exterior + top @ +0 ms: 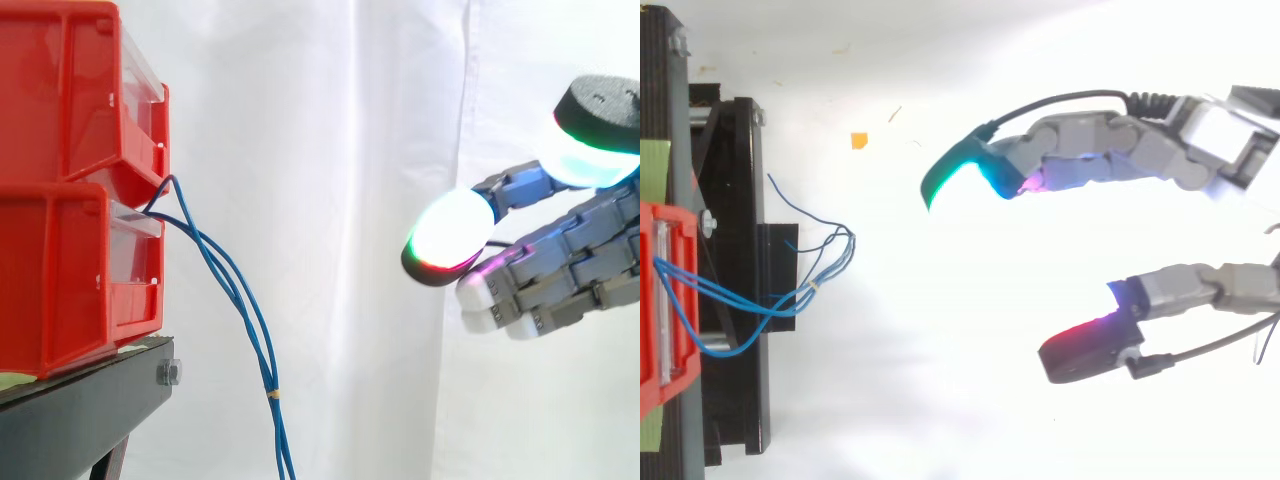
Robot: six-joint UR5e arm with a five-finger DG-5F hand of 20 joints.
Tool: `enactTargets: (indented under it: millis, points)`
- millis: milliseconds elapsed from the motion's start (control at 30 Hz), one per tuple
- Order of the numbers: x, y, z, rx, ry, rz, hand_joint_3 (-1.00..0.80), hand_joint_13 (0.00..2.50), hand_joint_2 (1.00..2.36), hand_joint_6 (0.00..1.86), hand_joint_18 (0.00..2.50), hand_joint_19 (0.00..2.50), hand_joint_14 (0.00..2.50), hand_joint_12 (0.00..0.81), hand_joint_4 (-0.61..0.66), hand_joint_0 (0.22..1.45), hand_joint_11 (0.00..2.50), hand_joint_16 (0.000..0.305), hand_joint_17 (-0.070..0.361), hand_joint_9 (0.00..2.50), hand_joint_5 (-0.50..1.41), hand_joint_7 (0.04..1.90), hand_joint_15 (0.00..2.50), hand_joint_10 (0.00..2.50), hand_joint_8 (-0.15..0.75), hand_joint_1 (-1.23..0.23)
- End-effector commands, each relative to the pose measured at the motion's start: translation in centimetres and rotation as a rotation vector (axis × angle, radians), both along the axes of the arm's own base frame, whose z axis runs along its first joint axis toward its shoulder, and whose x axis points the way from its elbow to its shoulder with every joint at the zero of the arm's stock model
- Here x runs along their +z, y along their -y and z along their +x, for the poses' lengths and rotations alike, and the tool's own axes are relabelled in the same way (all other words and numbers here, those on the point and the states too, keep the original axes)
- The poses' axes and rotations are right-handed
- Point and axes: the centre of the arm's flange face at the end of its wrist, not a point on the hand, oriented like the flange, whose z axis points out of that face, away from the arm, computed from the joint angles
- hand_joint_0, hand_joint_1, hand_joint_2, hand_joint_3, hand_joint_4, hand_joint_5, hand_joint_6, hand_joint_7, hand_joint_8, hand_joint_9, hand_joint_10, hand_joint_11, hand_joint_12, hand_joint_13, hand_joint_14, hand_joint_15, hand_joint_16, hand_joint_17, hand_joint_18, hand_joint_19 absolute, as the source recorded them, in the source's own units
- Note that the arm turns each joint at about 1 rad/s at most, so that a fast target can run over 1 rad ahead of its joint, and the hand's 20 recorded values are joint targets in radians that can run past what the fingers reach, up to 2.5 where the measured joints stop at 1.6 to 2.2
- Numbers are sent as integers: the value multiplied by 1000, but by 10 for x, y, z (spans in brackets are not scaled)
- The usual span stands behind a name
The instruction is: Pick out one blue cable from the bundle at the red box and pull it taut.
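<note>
**Hand (570, 270) open, well apart from the blue cables (235, 300)**

White curtain (330, 150) backs the whole side view. At the left, two red bins are stacked, the upper bin (70, 90) on the lower bin (60, 280), and both rest on a black stand (90, 400). From the right edge comes the hand, its fingers spread and fairly straight, the thumb set apart from them, with nothing between. Its pads glow white, cyan, green and magenta. From above, a wide stretch of white surface (940, 330) lies between the fingertips and the stand. The blue cables come out where the two bins meet, at their front edge, and hang slack down past the stand's edge. They run close together and are bound by a small yellow tie (272, 395) low on the strands. In the top view they loop loosely over the stand. A tiny orange scrap (859, 140) lies on the surface, between stand and hand.
</note>
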Motion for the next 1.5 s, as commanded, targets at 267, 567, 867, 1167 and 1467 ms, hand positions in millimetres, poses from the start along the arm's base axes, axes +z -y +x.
enactTargets:
  millis: [267,567,867,1167,1467]
  points:
    - [-35,0,41,-42,23,-10,-453,417,1003,502,193,349,6,283,99,503,54,39,88,617,-172,749,143,0,192,-699]
    - [-32,8,45,-84,7,-149,-449,434,1003,502,226,364,6,288,110,504,81,40,89,644,-168,760,151,3,199,-695]
    - [-66,13,75,-101,46,-170,-451,440,1003,502,244,373,6,291,116,504,88,40,91,646,-167,764,156,4,206,-692]
    - [-89,1,109,-59,48,-189,-445,438,1003,502,235,387,7,298,120,495,110,42,94,645,-165,774,164,3,208,-697]
    - [-119,-12,135,-15,100,-154,-449,450,1003,502,244,405,7,301,130,494,130,42,95,653,-160,790,181,5,211,-696]
